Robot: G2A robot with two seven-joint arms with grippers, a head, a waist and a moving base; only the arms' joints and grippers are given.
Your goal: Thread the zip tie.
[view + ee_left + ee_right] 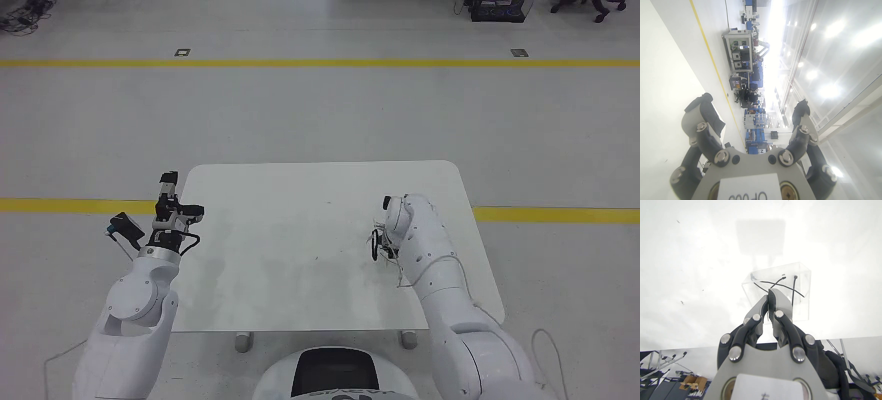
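Table [300,270]: white, rounded corners. The two arms stand well apart, with the table's middle between them.

Left gripper [753,106]: at the table's left edge, fingers [705,115] spread wide with nothing between them. It points away from the table toward the room beyond.

Right gripper [768,293]: over the table's right half, inside the right edge. Its pads are pressed together on a thin black zip tie [777,283]. One end of the strand hangs down between the fingers. The head end reaches out past the tips, over a clear box [803,275] standing on the table.

Other zip ties [794,289]: at least three, black, in the clear box. One leans near upright against a wall, one lies slantwise, and they cross each other just beside the fingertips.

Yellow floor line [60,205]: runs level with the table's far half, showing on both sides of it.

Writing: a white label [749,187] with dark print on the left gripper's plate, cut by the frame. A second label [768,386] on the right gripper's plate, print too small to tell.
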